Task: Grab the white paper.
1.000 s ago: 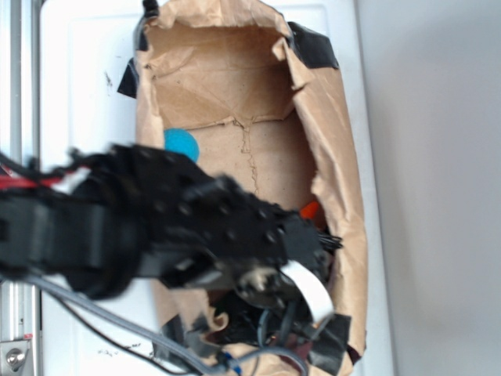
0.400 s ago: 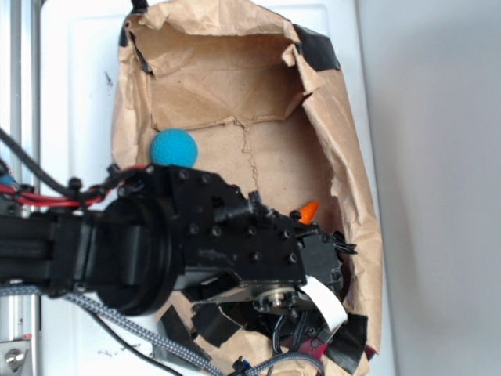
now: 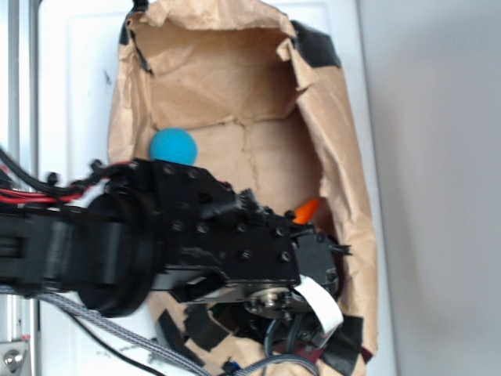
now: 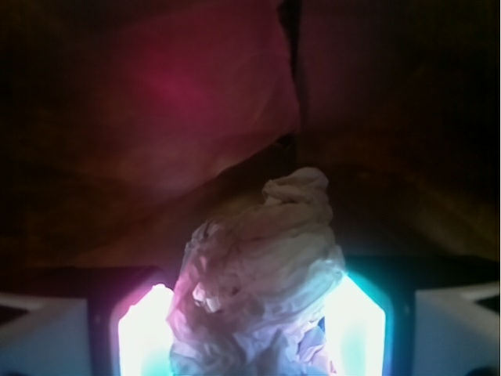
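Gripper (image 4: 250, 329) sits deep in the bag, wrist view dark apart from its own glow. Both fingers (image 4: 145, 333) are lit at the bottom of that view, one each side of the white paper (image 4: 262, 274). The wad fills the gap between them and appears to touch both pads, so it reads as clamped on the paper; how firm the squeeze is cannot be told. The top of the wad pokes out above the fingertips, which suggests the grip is on its lower half.

From the exterior view the arm (image 3: 156, 243) reaches in over the near end of the brown paper bag (image 3: 329, 117) and hides the paper completely. A white strip (image 3: 319, 304) curls off the wrist: it is smooth and flat, part of the rig's clutter, not the target. An orange carrot tip (image 3: 307, 209) shows just past the wrist, and a blue ball (image 3: 172, 146) lies near the bag's left wall, apart from the gripper.

Judgement: grasp looks made; a straight lift should clear the bag walls, with the loose wad slipping as the main risk.
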Tool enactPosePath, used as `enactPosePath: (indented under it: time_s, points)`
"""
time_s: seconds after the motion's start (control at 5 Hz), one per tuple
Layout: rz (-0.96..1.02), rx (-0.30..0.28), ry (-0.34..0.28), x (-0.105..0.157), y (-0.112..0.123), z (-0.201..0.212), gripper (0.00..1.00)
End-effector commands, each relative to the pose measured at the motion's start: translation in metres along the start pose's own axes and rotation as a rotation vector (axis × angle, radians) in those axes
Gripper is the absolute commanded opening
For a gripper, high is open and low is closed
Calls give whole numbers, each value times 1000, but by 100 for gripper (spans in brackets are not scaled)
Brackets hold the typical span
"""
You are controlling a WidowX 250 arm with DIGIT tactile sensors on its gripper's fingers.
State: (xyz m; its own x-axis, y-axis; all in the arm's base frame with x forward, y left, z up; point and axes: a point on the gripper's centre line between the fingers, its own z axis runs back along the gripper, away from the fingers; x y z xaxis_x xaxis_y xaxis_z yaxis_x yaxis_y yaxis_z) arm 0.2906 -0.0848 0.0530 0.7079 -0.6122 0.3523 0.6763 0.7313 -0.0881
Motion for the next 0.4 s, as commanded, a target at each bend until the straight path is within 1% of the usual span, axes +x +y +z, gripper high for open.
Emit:
enactPosePath:
  time_s: [0.0, 0.2]
  points:
    - [191, 80, -86, 5, 3, 88, 0]
    - [366, 173, 10, 5, 1, 111, 0]
